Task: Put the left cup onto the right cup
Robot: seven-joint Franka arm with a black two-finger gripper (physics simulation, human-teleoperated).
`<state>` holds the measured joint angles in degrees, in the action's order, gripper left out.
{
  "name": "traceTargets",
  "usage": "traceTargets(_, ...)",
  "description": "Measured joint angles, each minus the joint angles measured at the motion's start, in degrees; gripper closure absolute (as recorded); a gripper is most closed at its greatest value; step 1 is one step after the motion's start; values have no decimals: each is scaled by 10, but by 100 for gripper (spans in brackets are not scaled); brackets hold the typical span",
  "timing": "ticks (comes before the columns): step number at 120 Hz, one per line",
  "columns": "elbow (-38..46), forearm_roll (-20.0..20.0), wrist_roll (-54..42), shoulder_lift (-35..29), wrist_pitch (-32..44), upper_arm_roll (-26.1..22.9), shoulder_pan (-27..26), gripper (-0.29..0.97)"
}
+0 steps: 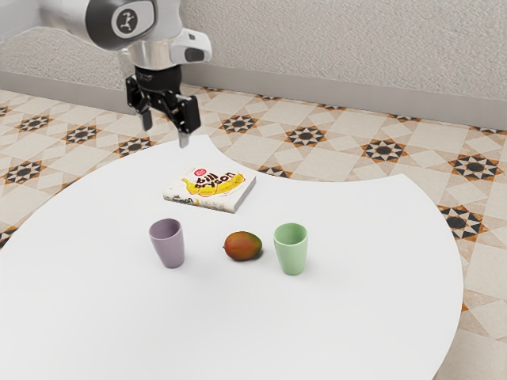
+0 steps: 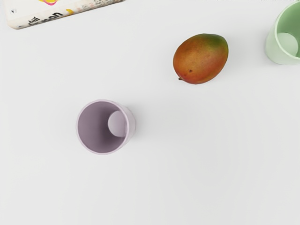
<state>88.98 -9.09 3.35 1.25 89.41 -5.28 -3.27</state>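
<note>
The black two-finger gripper (image 1: pixel 166 133) hangs open, holding nothing, and the upright lilac plastic cup (image 1: pixel 167 242) sits well below it, mouth up.

The table (image 1: pixel 238 332) presents a smooth, matt white top. The purple cup (image 1: pixel 167 242) and the green cup (image 1: pixel 291 248) are smooth, matt, plastic-looking; the mango (image 1: pixel 242 245) has smooth skin with a faint sheen. The book (image 1: pixel 210 188) carries a glossy printed paper cover.
</note>
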Motion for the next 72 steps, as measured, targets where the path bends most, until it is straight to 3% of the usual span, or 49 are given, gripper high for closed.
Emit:
traceTargets(29,36,1,-10,0,29,4,78,0)
traceTargets(53,132,3,-4,2,111,21,127,0)
traceTargets(72,182,7,2,9,174,31,137,0)
